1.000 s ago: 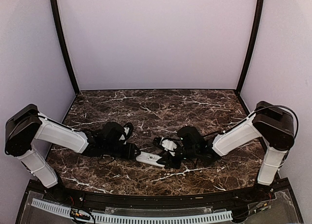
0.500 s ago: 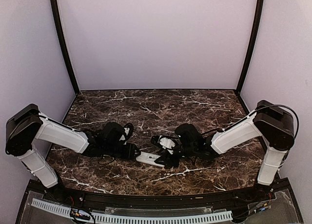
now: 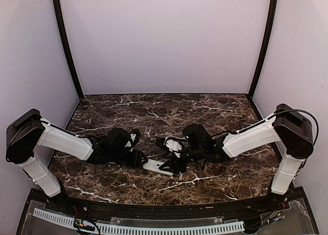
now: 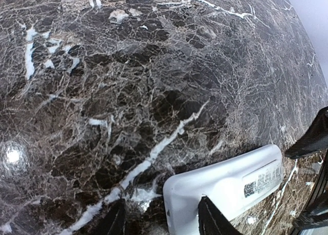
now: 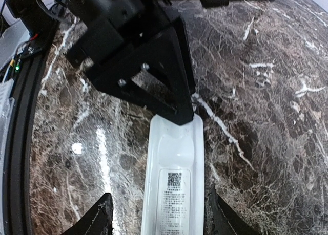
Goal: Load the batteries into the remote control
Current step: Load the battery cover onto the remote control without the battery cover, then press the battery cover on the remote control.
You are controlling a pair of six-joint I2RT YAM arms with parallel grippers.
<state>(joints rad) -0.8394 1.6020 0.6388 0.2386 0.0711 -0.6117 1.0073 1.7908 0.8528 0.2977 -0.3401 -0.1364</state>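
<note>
Partly under left hand (image 4: 163, 217), remote control (image 4: 230, 186)

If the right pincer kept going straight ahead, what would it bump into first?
The right pincer straddles the remote control; straight ahead it would probably meet the left pincer at the far end.

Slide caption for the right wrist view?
Remote lies label-up between the jaws of the open right gripper; left gripper at its far end.
</note>
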